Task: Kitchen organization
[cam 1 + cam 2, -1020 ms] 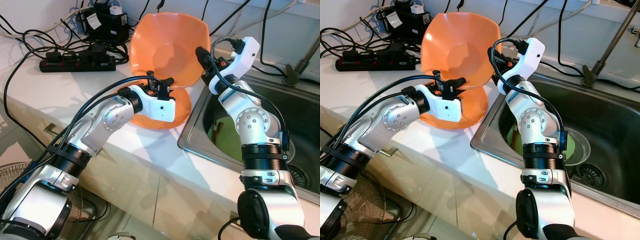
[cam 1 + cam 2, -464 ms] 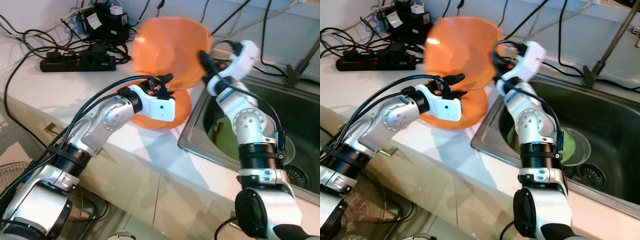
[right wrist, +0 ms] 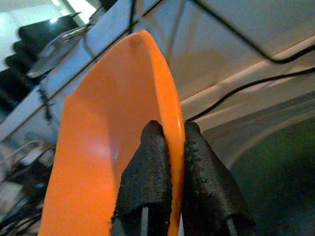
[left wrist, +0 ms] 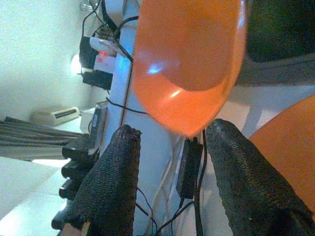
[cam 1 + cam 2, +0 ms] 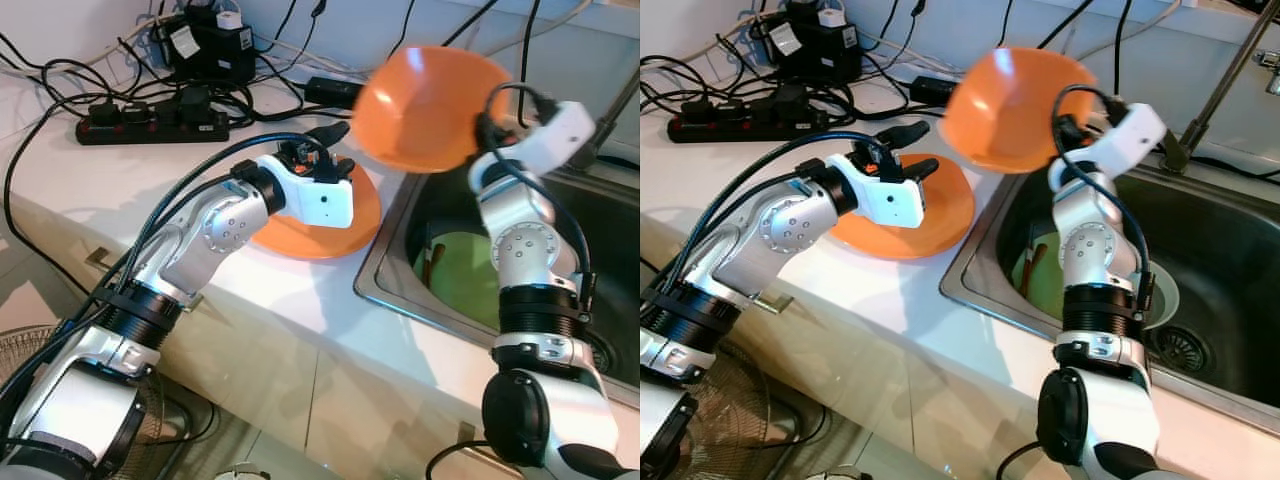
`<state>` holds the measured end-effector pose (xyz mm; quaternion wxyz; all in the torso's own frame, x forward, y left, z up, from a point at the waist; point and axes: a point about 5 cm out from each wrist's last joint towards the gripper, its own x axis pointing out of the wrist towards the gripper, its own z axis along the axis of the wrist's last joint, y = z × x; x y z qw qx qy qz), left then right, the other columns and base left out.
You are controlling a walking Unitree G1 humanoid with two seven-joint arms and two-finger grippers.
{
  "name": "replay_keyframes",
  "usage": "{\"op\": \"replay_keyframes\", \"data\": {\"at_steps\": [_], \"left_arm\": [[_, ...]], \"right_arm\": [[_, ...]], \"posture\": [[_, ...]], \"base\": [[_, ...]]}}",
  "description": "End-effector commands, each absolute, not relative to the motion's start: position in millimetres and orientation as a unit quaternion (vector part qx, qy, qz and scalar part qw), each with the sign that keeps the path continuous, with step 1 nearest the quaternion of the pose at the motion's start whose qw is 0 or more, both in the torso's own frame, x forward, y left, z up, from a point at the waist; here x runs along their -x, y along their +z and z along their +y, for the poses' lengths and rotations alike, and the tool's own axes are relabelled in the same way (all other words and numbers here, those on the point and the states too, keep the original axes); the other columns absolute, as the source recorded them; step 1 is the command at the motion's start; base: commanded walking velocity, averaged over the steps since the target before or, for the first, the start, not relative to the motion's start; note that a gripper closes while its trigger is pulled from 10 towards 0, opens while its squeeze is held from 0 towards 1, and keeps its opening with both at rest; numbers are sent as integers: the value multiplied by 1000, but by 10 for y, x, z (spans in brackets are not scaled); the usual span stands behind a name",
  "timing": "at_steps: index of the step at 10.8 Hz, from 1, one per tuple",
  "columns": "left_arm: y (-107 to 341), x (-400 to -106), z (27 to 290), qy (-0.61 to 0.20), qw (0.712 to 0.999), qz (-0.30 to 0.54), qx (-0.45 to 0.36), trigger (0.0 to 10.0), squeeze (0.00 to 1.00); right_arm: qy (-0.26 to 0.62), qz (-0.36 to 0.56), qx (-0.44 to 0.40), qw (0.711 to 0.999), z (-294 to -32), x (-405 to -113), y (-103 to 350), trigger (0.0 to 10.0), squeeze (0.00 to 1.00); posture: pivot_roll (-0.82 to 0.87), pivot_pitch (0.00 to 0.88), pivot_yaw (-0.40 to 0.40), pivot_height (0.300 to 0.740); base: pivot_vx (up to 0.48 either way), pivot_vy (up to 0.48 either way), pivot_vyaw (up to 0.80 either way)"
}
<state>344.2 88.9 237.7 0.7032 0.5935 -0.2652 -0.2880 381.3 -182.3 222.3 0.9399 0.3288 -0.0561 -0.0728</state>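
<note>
a white counter (image 5: 60,190) fills the left of the frame, with a steel sink (image 5: 1220,260) at the right holding a green plate (image 5: 462,260). at upper centre my right claw (image 3: 170,162) pinches the rim of an orange bowl (image 5: 420,95), held in the air. my left claw (image 5: 330,150), fingers spread with nothing between them, hovers over an orange plate (image 5: 940,215) lying mid-frame on the counter.

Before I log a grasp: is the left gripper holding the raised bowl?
No, the right gripper pinches the bowl's rim; the left gripper is open.
</note>
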Motion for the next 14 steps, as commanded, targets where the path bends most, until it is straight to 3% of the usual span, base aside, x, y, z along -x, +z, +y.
{"op": "replay_keyframes", "data": {"at_steps": [1,3,4,8,14], "left_arm": [[2419,-3423,862,-286,710,-274,-582,10000,0],[2378,-3414,886,-288,734,-260,-557,10000,0],[2312,-3423,940,-288,770,-235,-519,10000,0],[2257,-3341,962,-286,784,-217,-506,10000,0],[2218,-3302,968,-286,823,-185,-455,10000,0]], "right_arm": [[-109,-80,-286,949,-1957,-3797,2290,9882,0],[-150,-68,-185,969,-2050,-3770,2232,10000,0],[-217,-53,-82,971,-2219,-3713,2131,10000,0],[-322,-47,-54,944,-2557,-3571,1996,10000,0],[-238,115,-4,964,-2332,-3608,1311,10000,0]], "posture": [[165,0,-69,740],[161,0,-68,740],[160,0,-70,740],[156,0,-72,740],[160,0,-77,740]], "base": [[0,0,0],[0,0,0],[0,0,0],[0,0,0],[0,0,0]]}}
